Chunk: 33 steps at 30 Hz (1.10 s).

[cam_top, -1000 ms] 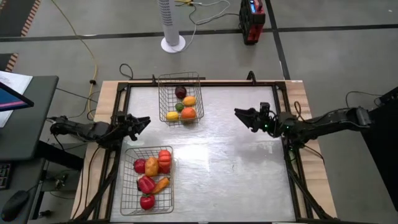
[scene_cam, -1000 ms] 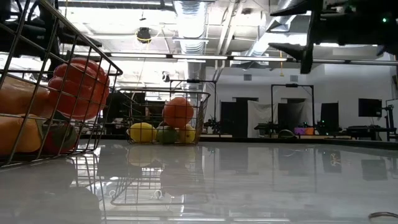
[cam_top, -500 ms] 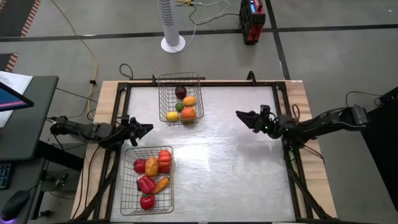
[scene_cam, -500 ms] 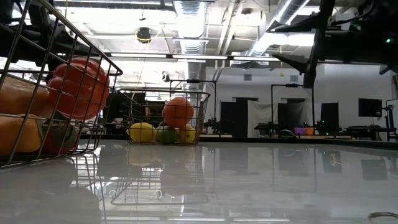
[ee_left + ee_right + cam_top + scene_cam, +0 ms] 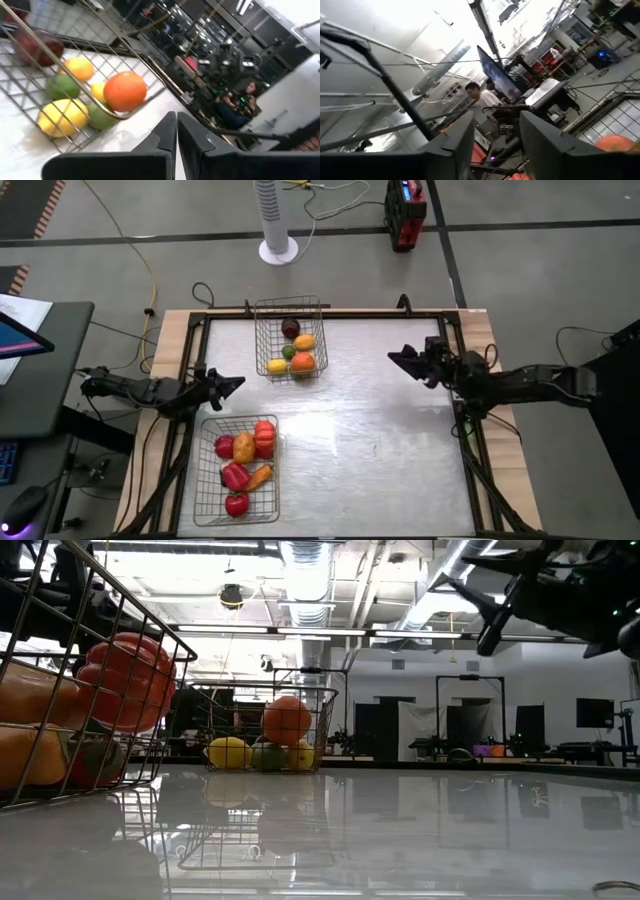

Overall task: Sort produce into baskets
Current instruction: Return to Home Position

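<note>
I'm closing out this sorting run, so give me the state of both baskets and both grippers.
Far basket: upright, holding round fruit.
Near basket: upright, holding peppers, a carrot and other red pieces.
Left gripper: shut, empty, at the left edge of the table.
Right gripper: open, empty, above the table's right side.

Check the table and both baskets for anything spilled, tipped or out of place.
Nothing stands out. Far basket and near basket sit upright, produce inside, none on the tabletop. Left tool and right tool hover empty.
</note>
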{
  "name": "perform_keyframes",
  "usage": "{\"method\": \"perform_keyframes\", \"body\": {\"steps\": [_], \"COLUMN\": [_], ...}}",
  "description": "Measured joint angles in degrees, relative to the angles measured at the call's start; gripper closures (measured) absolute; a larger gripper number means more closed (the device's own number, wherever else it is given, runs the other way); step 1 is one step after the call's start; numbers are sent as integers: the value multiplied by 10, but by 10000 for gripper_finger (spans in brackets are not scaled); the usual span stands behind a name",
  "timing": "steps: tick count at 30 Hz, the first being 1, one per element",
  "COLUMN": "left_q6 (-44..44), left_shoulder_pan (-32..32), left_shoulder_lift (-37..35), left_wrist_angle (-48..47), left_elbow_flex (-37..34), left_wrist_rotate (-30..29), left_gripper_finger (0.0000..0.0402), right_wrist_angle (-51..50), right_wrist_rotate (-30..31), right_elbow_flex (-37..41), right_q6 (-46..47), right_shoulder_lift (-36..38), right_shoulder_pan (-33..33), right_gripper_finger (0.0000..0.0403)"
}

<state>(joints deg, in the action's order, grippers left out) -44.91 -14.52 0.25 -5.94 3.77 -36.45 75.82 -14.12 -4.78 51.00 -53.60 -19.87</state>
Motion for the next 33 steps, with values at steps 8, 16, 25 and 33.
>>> {"method": "perform_keyframes", "body": {"steps": [8, 16, 25, 33], "left_q6": [43, 47, 109, 223], "left_shoulder_pan": [0, 0, 0, 0], "left_shoulder_lift": [0, 0, 0, 0], "left_wrist_angle": [1, 1, -9, -11], "left_elbow_flex": [0, 0, 1, 1], "left_wrist_rotate": [-56, -65, -100, -124], "left_gripper_finger": [400, 401, 401, 401], "right_wrist_angle": [-84, -332, -544, -742], "right_wrist_rotate": [-51, -40, -32, -31], "right_elbow_flex": [0, 0, 0, 0], "right_q6": [-21, -72, -115, -139], "right_shoulder_lift": [106, 243, 391, 534], "right_shoulder_pan": [-2, -2, -21, -49], "right_gripper_finger": [298, 323, 327, 327]}}
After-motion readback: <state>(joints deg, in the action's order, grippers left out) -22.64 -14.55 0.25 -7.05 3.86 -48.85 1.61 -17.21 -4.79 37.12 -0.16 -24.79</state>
